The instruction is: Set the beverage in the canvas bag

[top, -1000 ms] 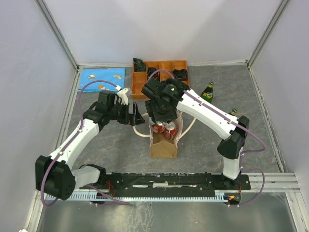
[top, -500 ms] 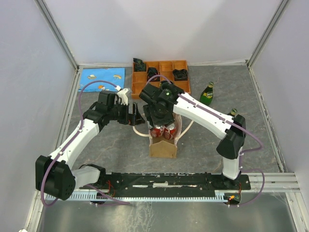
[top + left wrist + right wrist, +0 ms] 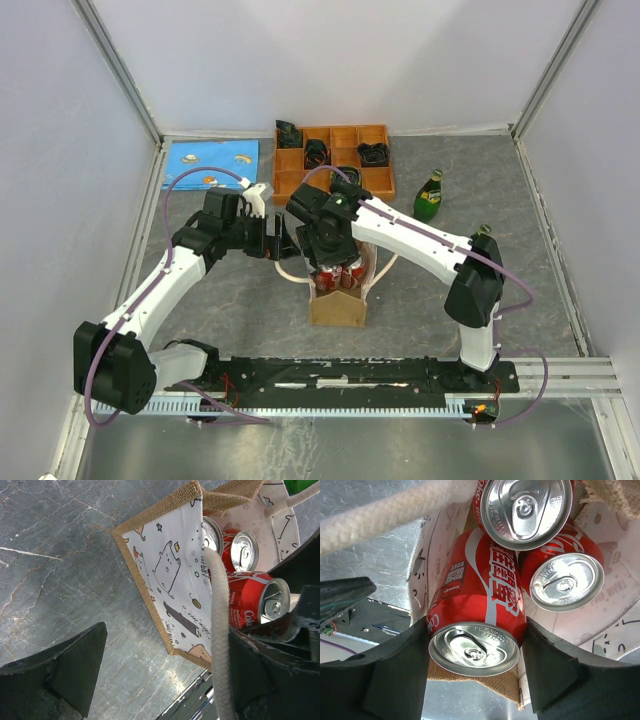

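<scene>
Right gripper (image 3: 475, 630) holds a red can (image 3: 475, 605) at the mouth of the bag (image 3: 338, 308).
Its fingers are clamped on the can's sides, and the can's far end is down among two cans (image 3: 527, 510) standing inside. The bag stands mid-bench (image 3: 230, 320), nearer the near edge. The left gripper (image 3: 167, 635) sits beside the bag, fingers wide and holding nothing, with a rope handle (image 3: 220, 630) running past one finger.

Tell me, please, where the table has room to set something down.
Bare tabletop: right of the green bottle, and between the canvas bag and the right arm's base. Crowded: around the bag's mouth and the orange tray.
</scene>
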Robot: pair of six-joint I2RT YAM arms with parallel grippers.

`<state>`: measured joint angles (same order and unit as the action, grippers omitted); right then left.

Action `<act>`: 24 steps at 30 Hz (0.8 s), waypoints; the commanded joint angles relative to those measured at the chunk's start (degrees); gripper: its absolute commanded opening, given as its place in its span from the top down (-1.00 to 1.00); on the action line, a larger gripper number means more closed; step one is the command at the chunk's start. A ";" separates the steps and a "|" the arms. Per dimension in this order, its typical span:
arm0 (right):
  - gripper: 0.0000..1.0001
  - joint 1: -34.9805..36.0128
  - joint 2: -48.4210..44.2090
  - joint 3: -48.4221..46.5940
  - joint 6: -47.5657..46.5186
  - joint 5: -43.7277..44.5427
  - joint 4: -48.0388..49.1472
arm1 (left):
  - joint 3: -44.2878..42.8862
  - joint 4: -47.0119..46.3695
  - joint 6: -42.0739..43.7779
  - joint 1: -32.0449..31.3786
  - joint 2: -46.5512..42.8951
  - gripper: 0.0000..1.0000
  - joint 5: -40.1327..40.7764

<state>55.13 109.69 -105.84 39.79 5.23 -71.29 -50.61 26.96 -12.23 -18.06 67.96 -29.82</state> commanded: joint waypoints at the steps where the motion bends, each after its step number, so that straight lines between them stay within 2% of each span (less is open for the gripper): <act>1: 1.00 -0.03 -0.21 0.19 -0.98 2.45 4.07 | 0.07 -1.02 2.73 0.18 -1.08 -0.90 0.20; 19: 0.99 -0.06 2.90 5.88 -3.49 2.75 9.39 | 1.12 -1.15 2.56 0.27 -1.82 -0.90 -0.14; 21: 0.77 -0.07 2.99 5.91 -3.57 2.76 9.35 | 1.13 -1.19 2.56 0.17 -1.90 -0.90 -0.14; 24: 0.14 -0.09 2.62 5.70 -3.67 2.72 9.32 | 1.35 -1.26 2.56 0.23 -2.00 -0.90 -0.19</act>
<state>55.11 113.34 -99.48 37.21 5.41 -64.64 -49.30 27.57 -12.16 -18.00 67.61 -29.52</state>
